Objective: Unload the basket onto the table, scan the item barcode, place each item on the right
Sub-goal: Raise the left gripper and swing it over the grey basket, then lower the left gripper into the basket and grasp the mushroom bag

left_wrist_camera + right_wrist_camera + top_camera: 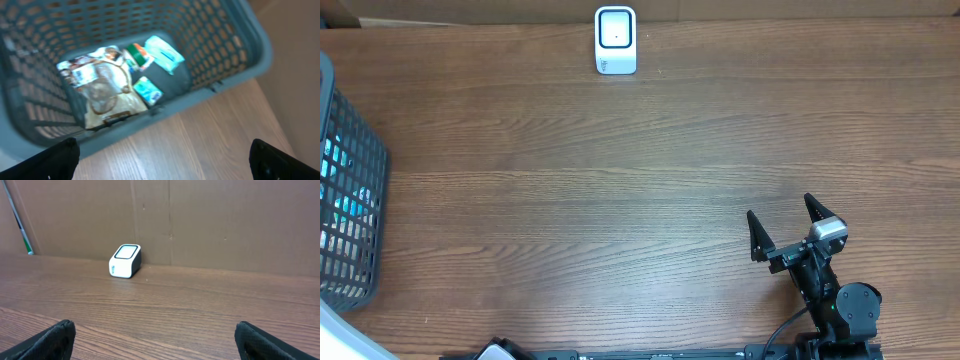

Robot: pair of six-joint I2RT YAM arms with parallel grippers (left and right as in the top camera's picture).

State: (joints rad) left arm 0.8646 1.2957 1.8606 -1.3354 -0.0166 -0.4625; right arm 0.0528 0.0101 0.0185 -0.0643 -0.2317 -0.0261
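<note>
Well apart: scanner (616, 40) and basket (360, 180).

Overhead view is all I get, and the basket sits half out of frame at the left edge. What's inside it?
Observer: The left wrist view shows a clear bag, a green-capped item and two teal packets lying in the basket.
Operator: Is the left gripper holding any of them?
Observer: No. The left gripper is open and empty, with bare table between its fingers, just short of the basket's rim.
</note>
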